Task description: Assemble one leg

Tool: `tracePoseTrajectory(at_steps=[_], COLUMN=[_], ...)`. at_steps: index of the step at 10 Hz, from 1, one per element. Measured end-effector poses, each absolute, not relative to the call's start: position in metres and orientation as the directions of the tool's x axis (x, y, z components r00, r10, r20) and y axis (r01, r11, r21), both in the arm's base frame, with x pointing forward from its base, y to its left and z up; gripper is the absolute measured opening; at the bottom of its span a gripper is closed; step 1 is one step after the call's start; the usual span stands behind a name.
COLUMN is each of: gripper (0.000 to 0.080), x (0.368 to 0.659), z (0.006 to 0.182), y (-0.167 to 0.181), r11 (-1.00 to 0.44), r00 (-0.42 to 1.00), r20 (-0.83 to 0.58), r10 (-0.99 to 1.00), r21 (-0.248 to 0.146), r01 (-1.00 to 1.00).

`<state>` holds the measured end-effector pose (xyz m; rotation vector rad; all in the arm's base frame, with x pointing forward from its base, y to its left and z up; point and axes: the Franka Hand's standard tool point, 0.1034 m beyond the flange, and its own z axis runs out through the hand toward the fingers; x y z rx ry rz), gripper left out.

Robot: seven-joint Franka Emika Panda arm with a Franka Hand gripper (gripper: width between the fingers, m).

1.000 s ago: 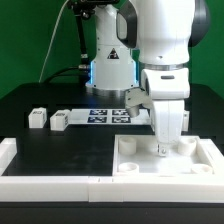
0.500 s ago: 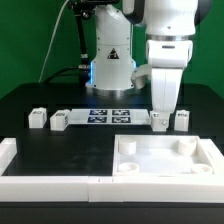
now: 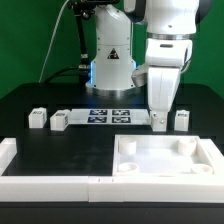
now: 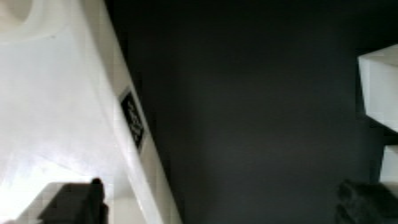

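Only the wrist view shows the jaws wide and empty over black desk (image 4: 249,110). The exterior view puts them above the leg (image 3: 160,122) just behind the tabletop (image 3: 165,160), apparently not touching, with a second leg (image 3: 182,120) also behind it.

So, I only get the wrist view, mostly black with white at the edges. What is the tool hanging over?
Observer: The exterior view shows the tool over the black table, just past the far edge of the tabletop and close to a leg.
Operator: Are there more of those?
Observer: Yes, four in all: a second leg beside that one, and two more legs toward the exterior view's left.
Operator: Anything between them?
Observer: The marker board lies flat between the two pairs.
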<state>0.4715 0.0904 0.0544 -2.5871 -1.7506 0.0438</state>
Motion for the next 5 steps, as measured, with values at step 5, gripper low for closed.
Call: tracePoseTrajectory(at_steps=[5], gripper=[0.0649], x=[0.447], z=[0.051], y=[0.092], r11=[-0.832], r00=[0.832], r20=[-0.038], r10=[0.554], r21=[-0.037], r01=[0.553])
